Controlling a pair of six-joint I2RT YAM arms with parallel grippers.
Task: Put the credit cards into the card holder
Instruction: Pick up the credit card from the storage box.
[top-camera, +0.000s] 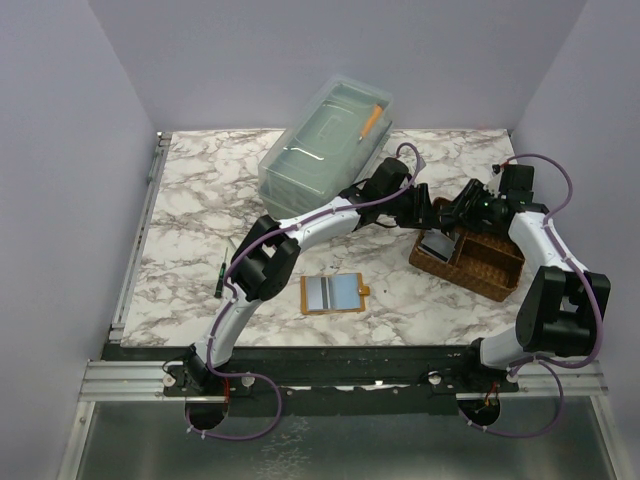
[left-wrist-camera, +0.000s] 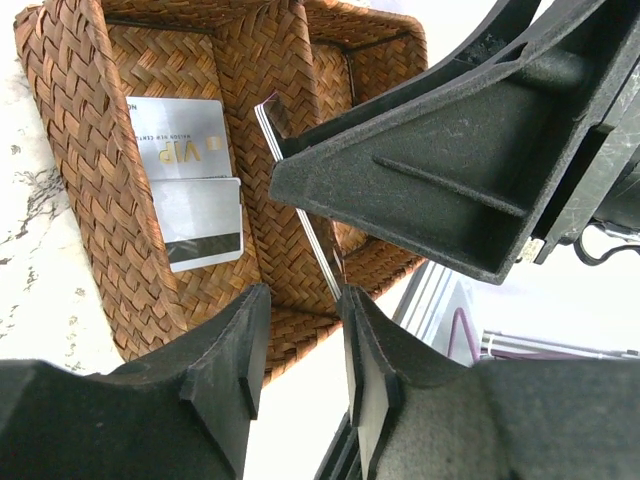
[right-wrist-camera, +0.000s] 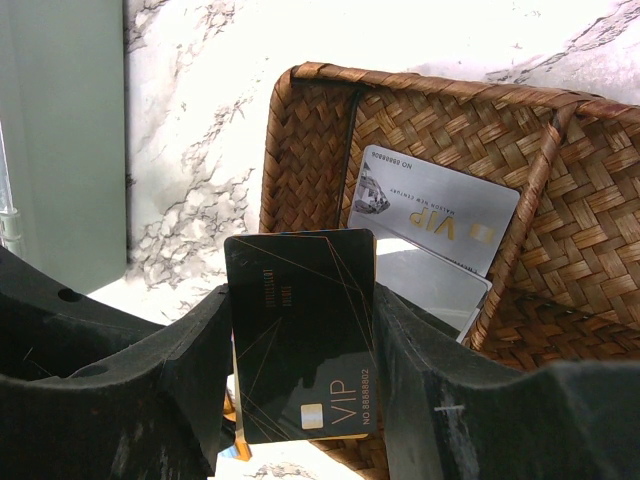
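The step in hand looks like a hand-over above the woven tray (left-wrist-camera: 70, 150). The right gripper (right-wrist-camera: 302, 380) is clamped on a black card (right-wrist-camera: 290, 290), its two fingers pressing the card's long edges and holding it upright. The left gripper (left-wrist-camera: 300, 315) has its jaws standing apart, and in its wrist view the same card shows edge-on as a thin line running down into the gap between them; whether that edge already touches a pad cannot be told from this angle.

Two silver cards (left-wrist-camera: 185, 140) lie overlapped in one compartment of the tray, so most of the job is yet to do. The card holder (top-camera: 335, 293) lies opened flat on the marble table (top-camera: 200, 200), well apart from the tray and nearer the left arm's side, its grey and light-blue panels facing up and no card in it as far as the overhead view shows.

The next move probably calls for the left jaws to close squarely on the card's free end before the right ones let go; the card is thin and slick, so a skewed pinch could let it twist or drop back into the tray. It must then be carried to the holder and slid in nearly flat.

The black card bears "VIP" in gold beside a small gold chip mark, with a number starting "NO"; the upper silver card also reads "VIP"; the lower one shows a dark magnetic stripe; the finer print is too small to read.
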